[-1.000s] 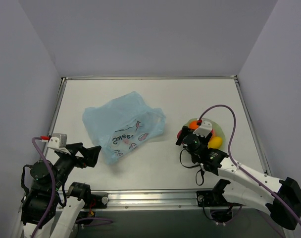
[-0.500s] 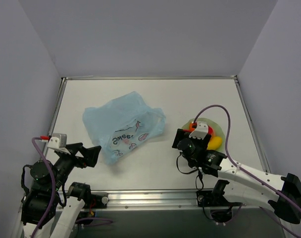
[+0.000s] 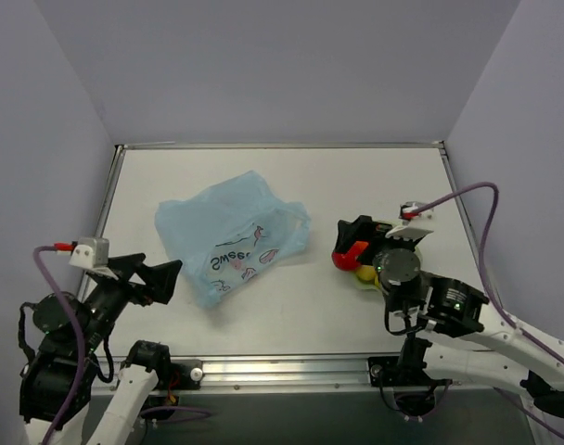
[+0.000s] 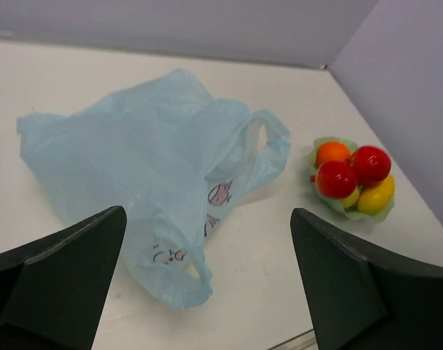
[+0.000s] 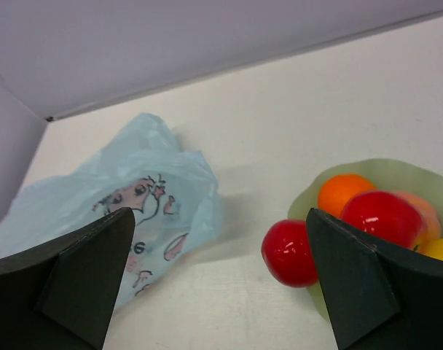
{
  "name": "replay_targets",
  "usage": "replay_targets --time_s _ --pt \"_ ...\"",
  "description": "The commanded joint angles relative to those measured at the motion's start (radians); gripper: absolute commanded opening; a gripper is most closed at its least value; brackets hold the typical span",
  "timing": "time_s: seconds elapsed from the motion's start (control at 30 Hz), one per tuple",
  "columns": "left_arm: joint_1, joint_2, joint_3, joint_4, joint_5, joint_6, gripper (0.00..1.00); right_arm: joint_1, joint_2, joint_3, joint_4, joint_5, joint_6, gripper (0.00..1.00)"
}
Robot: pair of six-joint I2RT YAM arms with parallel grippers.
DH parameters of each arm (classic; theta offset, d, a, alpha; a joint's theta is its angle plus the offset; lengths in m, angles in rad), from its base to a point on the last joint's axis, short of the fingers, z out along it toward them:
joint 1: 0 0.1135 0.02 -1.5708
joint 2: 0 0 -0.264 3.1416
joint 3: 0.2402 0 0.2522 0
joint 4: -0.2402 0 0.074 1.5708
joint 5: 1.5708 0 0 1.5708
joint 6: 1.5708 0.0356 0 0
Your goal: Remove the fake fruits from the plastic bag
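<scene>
1. A thin, crinkly, translucent light-blue plastic bag [image 3: 228, 234] with a black-and-pink cartoon print lies crumpled on the white table [image 3: 291, 176], left of centre.
2. The fake fruits [image 4: 350, 176], small glossy plastic pieces, are piled in a pale green scalloped dish [image 5: 367, 169] to the right of the bag and well apart from it. The pile holds an orange ball [image 5: 344, 194], two red balls and a yellow piece [image 4: 377, 197].
3. One red ball [image 5: 290, 251] sits at the dish's edge nearest the bag; whether it rests inside the rim cannot be told.
4. The left gripper [image 4: 207, 215] hangs near the bag's near-left corner, its jaws spread wide and holding nothing.
5. The right gripper [image 5: 220, 219] hovers by the dish, fingers wide apart with nothing between them. In the top view its arm covers most of the dish.
</scene>
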Motion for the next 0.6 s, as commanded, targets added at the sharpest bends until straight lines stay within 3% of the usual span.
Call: replay_targets --time_s 0.0,0.2,0.37,0.57 --pt "0.008 0.008 0.164 0.046 0.008 0.021 0.94 0.007 -0.079 0.079 -0.021 -0.024 -0.105 1.0" --pt "0.008 -0.018 0.213 0.054 -0.141 0.022 0.94 0.007 -0.275 0.087 0.07 -0.167 -0.172 1.0" --pt "0.008 -0.066 0.147 0.08 -0.193 0.008 0.94 0.007 -0.404 0.025 0.082 -0.116 -0.186 1.0" --pt "0.008 -0.04 0.101 0.072 -0.185 -0.002 0.94 0.007 -0.377 -0.044 0.097 -0.006 -0.149 1.0"
